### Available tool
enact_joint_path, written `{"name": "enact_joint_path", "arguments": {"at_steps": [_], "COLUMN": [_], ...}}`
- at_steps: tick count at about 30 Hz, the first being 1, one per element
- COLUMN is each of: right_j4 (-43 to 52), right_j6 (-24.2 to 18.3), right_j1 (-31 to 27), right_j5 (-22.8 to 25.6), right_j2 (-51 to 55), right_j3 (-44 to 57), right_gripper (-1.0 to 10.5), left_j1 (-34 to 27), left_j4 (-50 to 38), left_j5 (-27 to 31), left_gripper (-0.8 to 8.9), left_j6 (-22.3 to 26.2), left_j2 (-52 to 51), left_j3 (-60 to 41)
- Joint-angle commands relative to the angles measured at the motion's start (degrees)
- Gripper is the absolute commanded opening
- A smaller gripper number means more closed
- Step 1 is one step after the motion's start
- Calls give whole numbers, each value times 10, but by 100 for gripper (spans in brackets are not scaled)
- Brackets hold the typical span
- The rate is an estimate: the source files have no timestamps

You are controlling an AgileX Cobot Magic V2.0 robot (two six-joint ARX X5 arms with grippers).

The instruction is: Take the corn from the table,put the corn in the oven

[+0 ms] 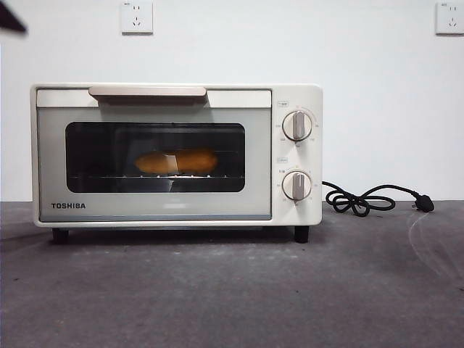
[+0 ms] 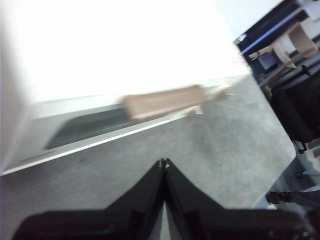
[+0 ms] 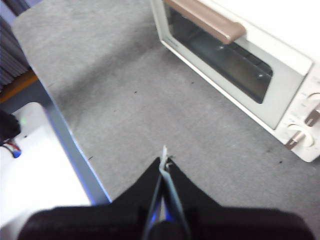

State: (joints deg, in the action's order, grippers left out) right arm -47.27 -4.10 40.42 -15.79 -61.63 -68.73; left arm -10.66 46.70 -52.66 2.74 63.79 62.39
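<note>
Lying lengthwise, left to right, on the rack inside the shut oven (image 1: 176,154), the corn (image 1: 176,162) needs no further reach. Both the left gripper (image 2: 163,163) and right gripper (image 3: 164,161) hang above the table (image 1: 232,290) near the oven front, jaws closed and empty.

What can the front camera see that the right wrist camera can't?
Only the front view shows the corn lying inside on the rack behind the dark window, plus the TOSHIBA name, the black power cord and the wall sockets. Only the right wrist view shows the right gripper, its jaws shut and holding nothing, above the table's edge. Both show the oven with its door closed, its beige handle, its two knobs and the grey table.
</note>
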Motion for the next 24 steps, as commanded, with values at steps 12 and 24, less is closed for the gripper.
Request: {"name": "enact_joint_path", "arguments": {"at_steps": [12, 24], "right_j4": [6, 8], "right_j6": [-6, -6], "right_j1": [0, 0], "right_j5": [19, 49], "right_j2": [-1, -1], "right_j3": [-2, -1], "right_gripper": [-12, -12], "left_j1": [55, 55], "left_j4": [108, 184], "left_j5": [90, 120], "left_gripper": [-7, -3], "left_j6": [-60, -75], "left_j2": [-309, -309], "left_j3": [1, 1]}}
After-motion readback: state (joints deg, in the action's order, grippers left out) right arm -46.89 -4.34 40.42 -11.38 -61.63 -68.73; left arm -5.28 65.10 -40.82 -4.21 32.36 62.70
